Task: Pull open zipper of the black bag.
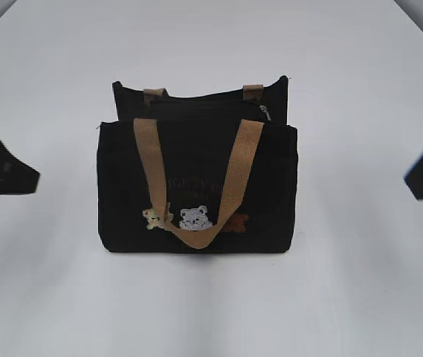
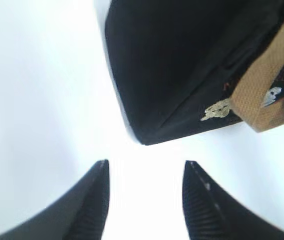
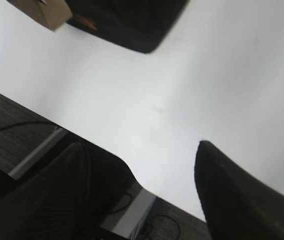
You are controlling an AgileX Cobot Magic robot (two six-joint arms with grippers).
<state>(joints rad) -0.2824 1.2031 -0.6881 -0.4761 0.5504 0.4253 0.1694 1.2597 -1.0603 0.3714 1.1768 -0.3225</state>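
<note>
Item: small black fabric bag [image 1: 196,190] with tan webbing handles [image 1: 196,178], upright at the centre of the white worktop [image 1: 211,305], front facing the exterior camera, probably so both arms can reach its top. Zipper [image 1: 218,105] runs along the top edge; its silvery slider [image 1: 265,112] sits near the right end. Left claw [image 2: 145,172]: tips apart, empty, just beside the bag's lower corner. Right claw [image 3: 142,155]: tips apart, empty, well clear. Both arms cropped at frame edges; lettering illegible.
</note>
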